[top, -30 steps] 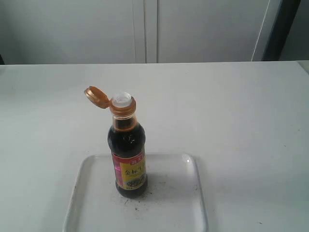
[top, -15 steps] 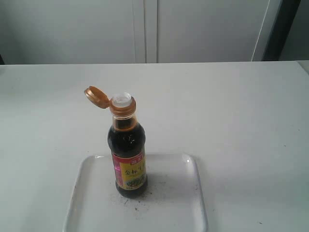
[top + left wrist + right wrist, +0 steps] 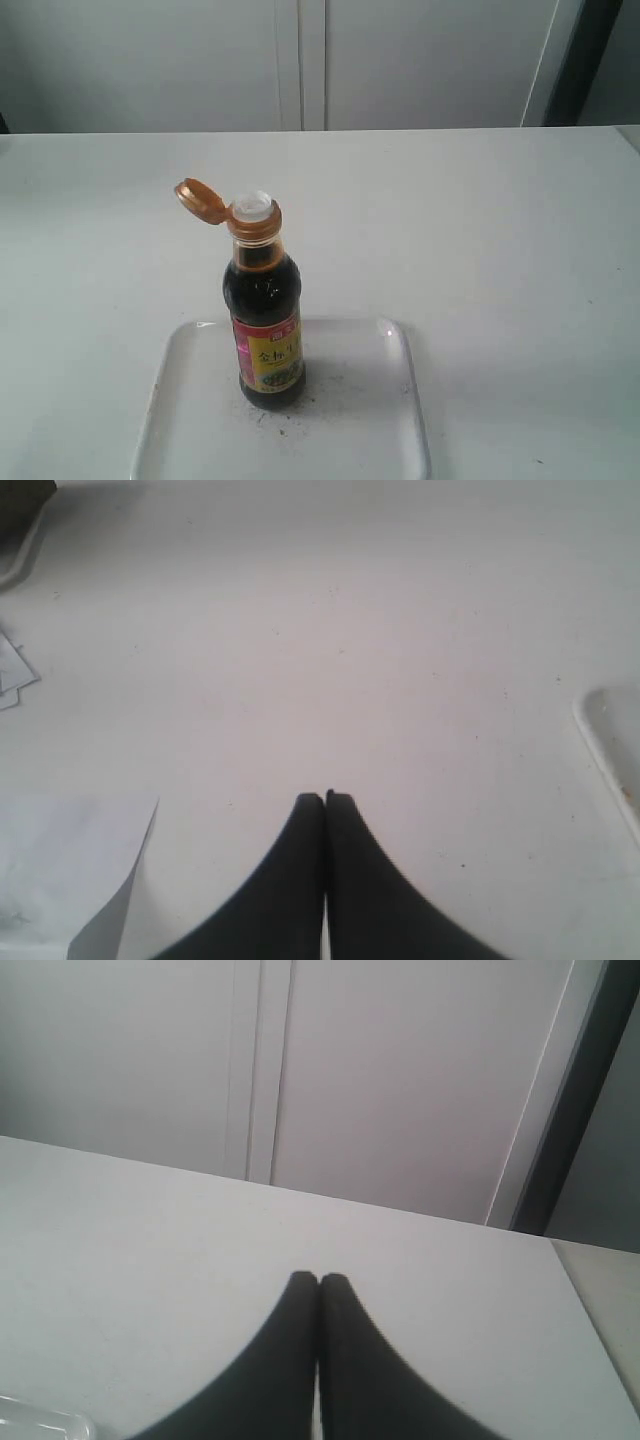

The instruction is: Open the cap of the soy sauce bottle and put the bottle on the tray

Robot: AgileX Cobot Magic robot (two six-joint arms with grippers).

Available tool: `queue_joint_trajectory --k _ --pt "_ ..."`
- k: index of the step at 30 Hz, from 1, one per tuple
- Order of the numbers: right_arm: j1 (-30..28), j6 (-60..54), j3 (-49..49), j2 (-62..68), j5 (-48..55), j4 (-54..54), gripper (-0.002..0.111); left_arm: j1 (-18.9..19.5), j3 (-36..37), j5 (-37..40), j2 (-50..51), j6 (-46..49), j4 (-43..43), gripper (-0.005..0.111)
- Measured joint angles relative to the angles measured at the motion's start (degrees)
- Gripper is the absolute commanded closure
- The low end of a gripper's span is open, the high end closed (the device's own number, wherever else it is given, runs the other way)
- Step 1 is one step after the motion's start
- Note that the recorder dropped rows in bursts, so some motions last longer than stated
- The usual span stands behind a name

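The soy sauce bottle (image 3: 265, 300) stands upright on the tray (image 3: 350, 430), with its cap (image 3: 200, 200) flipped open. The left pincer (image 3: 325, 798) and right pincer (image 3: 319, 1278) are clenched on nothing. Any retreat should stay wide of the bottle.

The only writing stands on the soy sauce bottle (image 3: 262, 300), on its label (image 3: 268, 352): a row of dark Chinese characters across the yellow field, beneath a red band with small pale marks. All of it is too small and blurred to read with certainty.

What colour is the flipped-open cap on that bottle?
Orange-gold, seen best in the exterior view: the cap hangs open beside the white spout.
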Motion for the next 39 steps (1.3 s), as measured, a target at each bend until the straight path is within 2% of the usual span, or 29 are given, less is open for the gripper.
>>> queue_joint_trajectory --k 39 --pt "0.00 -0.20 0.00 0.00 0.00 0.00 0.108 0.00 0.53 -2.04 0.00 0.00 -0.86 0.107"
